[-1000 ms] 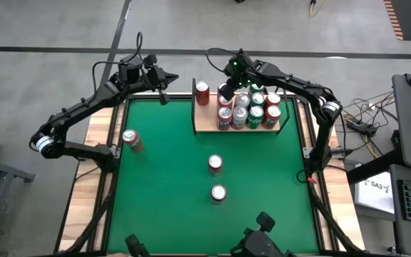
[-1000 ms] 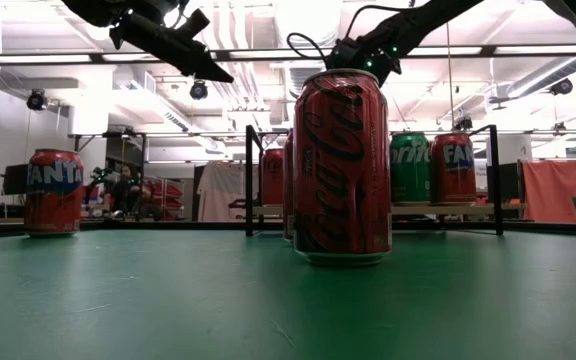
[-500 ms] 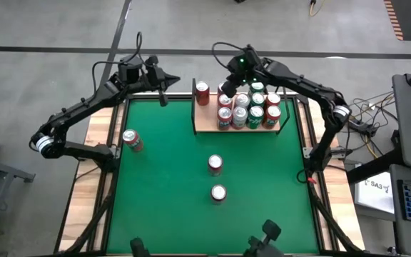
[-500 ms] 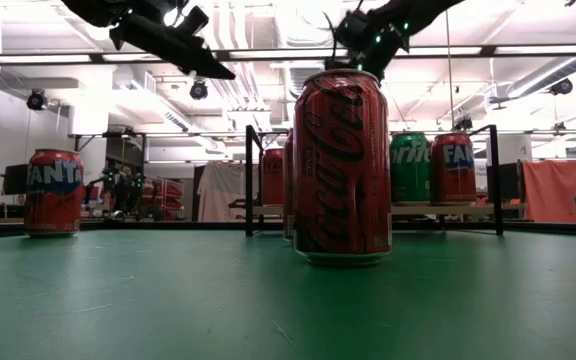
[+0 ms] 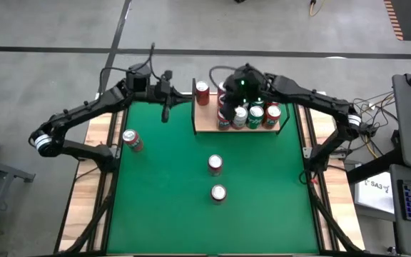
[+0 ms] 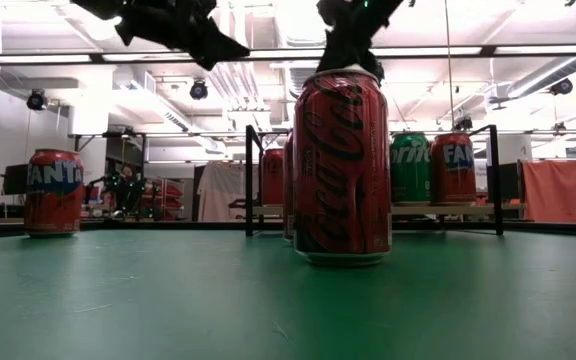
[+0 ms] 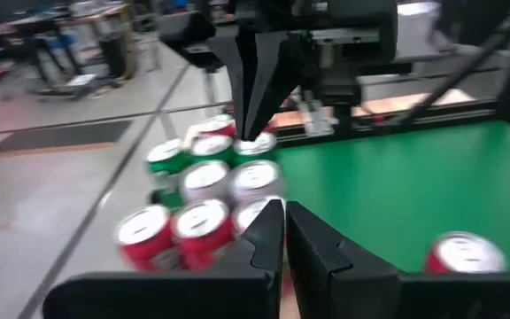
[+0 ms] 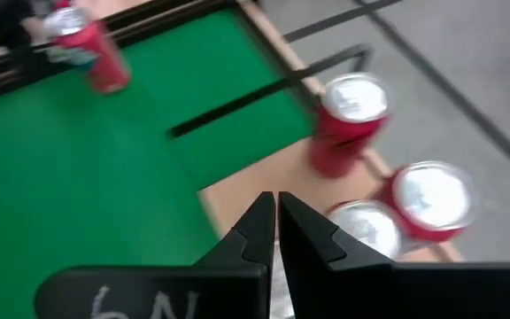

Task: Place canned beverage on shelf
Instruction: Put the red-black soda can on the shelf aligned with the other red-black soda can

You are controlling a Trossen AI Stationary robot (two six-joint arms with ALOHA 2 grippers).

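Note:
Three cans stand upright on the green tabletop: a Fanta can [image 5: 132, 140] near the left edge, a red cola can [image 5: 215, 165] in the middle and another can [image 5: 218, 193] nearer the front. The shelf [image 5: 207, 127], a tan board with black uprights, stands at the far edge. It bears one red can [image 5: 203, 93] at its left end and several cans [image 5: 252, 114] crowded at its right. My left gripper [image 7: 283, 217] is shut and empty, in the air left of the shelf. My right gripper [image 8: 275, 208] is shut and empty, above the shelf's cans.
The shelf's black upright [image 8: 237, 102] borders its left end, and bare board [image 8: 255, 182] lies between the lone can and the cluster. Wooden rails [image 5: 98, 128] edge the table. The low view shows the cola can [image 6: 341, 165] close up, hiding part of the shelf.
My right gripper has risen from among the shelf's cans to well above them, still shut. My left gripper has swung toward the table's right, nearer the shelf, and rolled, still shut. No can has moved.

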